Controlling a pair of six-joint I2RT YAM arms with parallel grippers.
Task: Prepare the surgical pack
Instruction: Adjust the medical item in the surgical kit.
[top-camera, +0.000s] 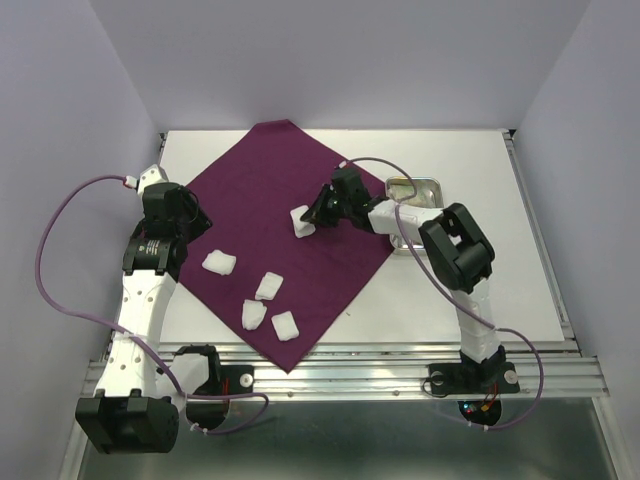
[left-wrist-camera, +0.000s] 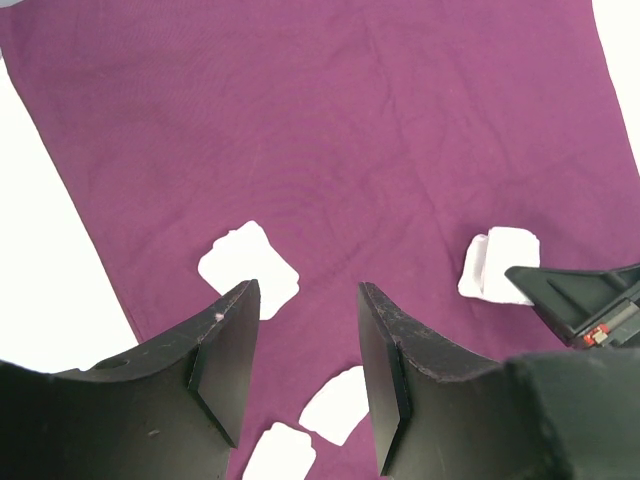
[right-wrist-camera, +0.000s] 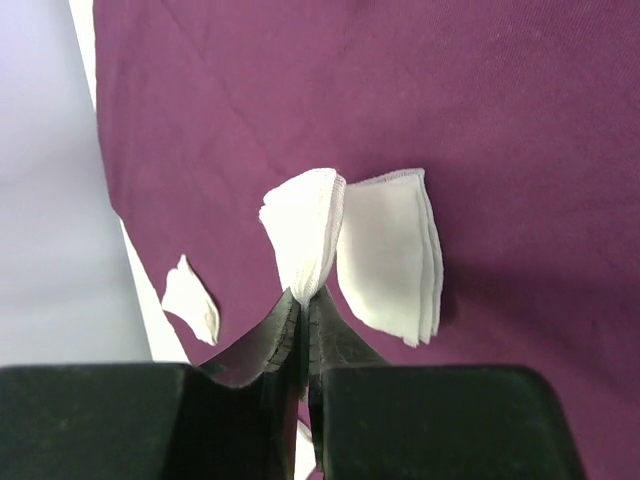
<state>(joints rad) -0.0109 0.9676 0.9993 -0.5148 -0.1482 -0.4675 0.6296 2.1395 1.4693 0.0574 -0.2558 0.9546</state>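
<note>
The surgical pack, a large deep-purple cloth (top-camera: 280, 230), lies spread flat as a diamond on the white table; it also fills the left wrist view (left-wrist-camera: 330, 130) and the right wrist view (right-wrist-camera: 400, 90). My right gripper (top-camera: 312, 215) is shut on a white gauze pad (right-wrist-camera: 305, 225), pinching its edge over the middle of the cloth; the pad's loose part (right-wrist-camera: 390, 250) hangs beside the fingers. This pad also shows in the left wrist view (left-wrist-camera: 500, 265). My left gripper (left-wrist-camera: 305, 295) is open and empty above the cloth's left part (top-camera: 197, 222). Several gauze pads (top-camera: 218, 263) (top-camera: 268, 286) (top-camera: 285, 325) lie on the cloth's near half.
A small shiny steel tray (top-camera: 415, 190) sits on the table just right of the cloth, under the right arm's forearm. Bare white table (top-camera: 470, 290) lies right of the cloth. The metal frame rail (top-camera: 340, 375) runs along the near edge.
</note>
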